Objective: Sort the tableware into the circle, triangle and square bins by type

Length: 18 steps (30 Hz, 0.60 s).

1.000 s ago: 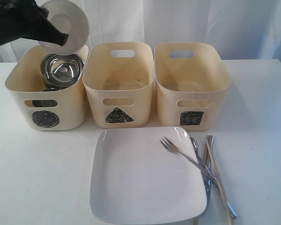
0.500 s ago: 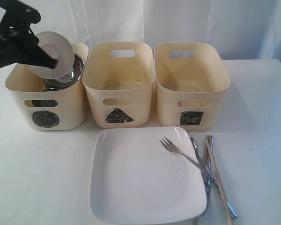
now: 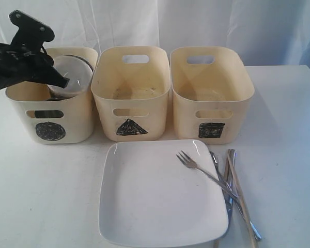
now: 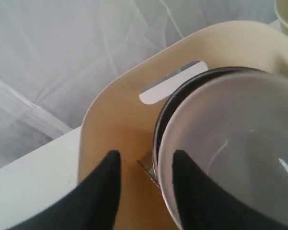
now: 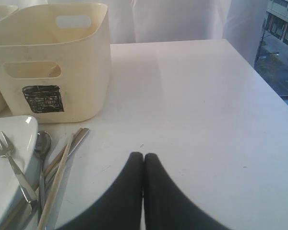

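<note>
On the white table [image 3: 279,113], the small white bowl [image 3: 72,77] sits in the circle bin [image 3: 20,108], ungripped between the parted left claw [image 4: 146,155], while plate [image 3: 144,206], fork [image 3: 196,168] and chopsticks [image 3: 240,196] await; the right claw [image 5: 143,158] is closed, empty.

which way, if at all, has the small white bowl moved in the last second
Yes, downward: the small white bowl was tilted above the circle bin's back rim and now lies inside that bin.
</note>
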Tool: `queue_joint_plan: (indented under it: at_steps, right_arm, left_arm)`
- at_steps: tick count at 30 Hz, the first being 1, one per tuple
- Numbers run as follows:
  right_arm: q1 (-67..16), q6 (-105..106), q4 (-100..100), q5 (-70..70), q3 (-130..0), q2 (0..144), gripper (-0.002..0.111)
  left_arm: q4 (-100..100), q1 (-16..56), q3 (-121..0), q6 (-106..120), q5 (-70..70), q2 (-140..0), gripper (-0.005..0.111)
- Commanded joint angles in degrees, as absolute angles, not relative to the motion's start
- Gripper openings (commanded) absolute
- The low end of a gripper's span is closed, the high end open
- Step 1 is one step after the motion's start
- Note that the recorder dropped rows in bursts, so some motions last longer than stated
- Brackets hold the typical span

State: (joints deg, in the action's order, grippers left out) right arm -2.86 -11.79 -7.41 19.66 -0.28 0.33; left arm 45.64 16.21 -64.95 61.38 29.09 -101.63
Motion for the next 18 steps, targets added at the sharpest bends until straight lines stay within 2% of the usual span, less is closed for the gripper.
queue_joint_plan:
  at_steps: [1,6,9,13,18]
  right_arm:
    - [-2.8,-11.4,-7.4,19.2,0.0,0.0,0.000]
    - [-2.8,-11.4,-7.4,19.2,0.0,0.0,0.000]
    - [-2.8,-11.4,-7.4,19.2,0.0,0.0,0.000]
    - [-2.8,-11.4,-7.4,19.2,0.0,0.0,0.000]
    - [-2.8,-11.4,-7.4,19.2,0.0,0.0,0.000]
  left_arm:
    - [45.8,16.1,-64.8,55.0,31.1,-100.8,0.062]
    - [45.8,16.1,-64.8,52.6,29.9,-96.8,0.056]
    - [46.5,16.1,-64.8,52.2,29.4,-92.7,0.048]
    - [50.8,16.1,-64.8,52.4,23.6,-86.6,0.032]
    - [51.2,16.1,-64.8,52.9,9.4,-79.5,0.011]
